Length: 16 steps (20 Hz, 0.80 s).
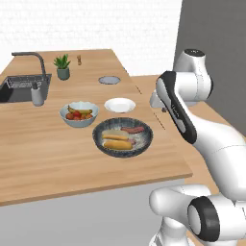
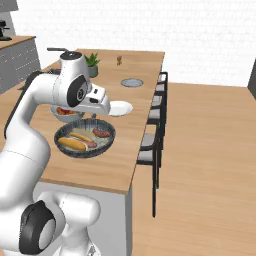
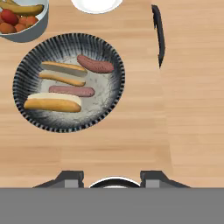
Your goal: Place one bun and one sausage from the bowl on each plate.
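In the left base view we see a wooden surface (image 1: 57, 158). At its far left are a sink (image 1: 14, 89) with a dark tap (image 1: 33, 60), and a pale dispenser bottle (image 1: 37, 94) stands at the sink's near corner. Behind them stands a small potted plant (image 1: 62, 66). Further right sits a pale fruit bowl (image 1: 79, 114) holding a banana and red fruit.

Just right of it and nearer to us is the dark speckled bowl (image 1: 122, 137). In the hand view it holds two buns and two sausages lying side by side: the upper bun (image 3: 63, 72), the lower bun (image 3: 52, 103), one sausage (image 3: 71, 91) between them, and the other sausage (image 3: 95, 64) near the far rim.

Behind the dark bowl, close to its rim, rests the white plate (image 1: 119, 104), bare of food. The grey plate (image 1: 109, 80) lies further back on the surface, well apart from the bowl, also bare.

At the right the white arm bends over the surface edge. In the hand view the end effector (image 3: 114, 178) hangs above bare wood, on the near side of the dark bowl and apart from it. Its two dark fingertips (image 3: 70, 178) stand at the bottom of that view, set wide apart, with nothing held between them. A dark stool back (image 3: 158, 33) shows past the surface edge on the right.
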Tool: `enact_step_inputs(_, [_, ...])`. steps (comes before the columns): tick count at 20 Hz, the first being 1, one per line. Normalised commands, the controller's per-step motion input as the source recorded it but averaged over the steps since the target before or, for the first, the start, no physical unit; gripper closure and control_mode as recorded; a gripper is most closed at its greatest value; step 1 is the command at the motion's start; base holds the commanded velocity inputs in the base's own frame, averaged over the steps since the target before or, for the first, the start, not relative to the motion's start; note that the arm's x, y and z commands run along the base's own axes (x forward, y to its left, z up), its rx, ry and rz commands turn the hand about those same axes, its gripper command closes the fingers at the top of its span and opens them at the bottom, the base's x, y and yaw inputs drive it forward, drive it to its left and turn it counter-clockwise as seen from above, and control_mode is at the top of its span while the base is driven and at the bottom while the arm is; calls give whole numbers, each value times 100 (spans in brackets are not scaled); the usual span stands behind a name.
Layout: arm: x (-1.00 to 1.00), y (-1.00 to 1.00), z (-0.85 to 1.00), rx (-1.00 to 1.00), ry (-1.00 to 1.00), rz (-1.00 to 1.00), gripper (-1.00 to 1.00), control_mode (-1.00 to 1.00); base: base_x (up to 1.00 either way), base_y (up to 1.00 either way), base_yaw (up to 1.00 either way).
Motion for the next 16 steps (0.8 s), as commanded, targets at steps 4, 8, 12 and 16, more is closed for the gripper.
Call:
enact_step_inputs(4, [0, 0, 0, 0, 0, 0, -100, 100, -8, -16, 3])
enact_step_inputs(8, [0, 0, 0, 0, 0, 0, -100, 100, -52, -87, 14])
enact_step_inputs(12, [0, 0, 0, 0, 0, 0, -100, 100, -53, -96, 23])
enact_step_inputs(16, [0, 0, 0, 0, 0, 0, -100, 100, -17, -94, 39])
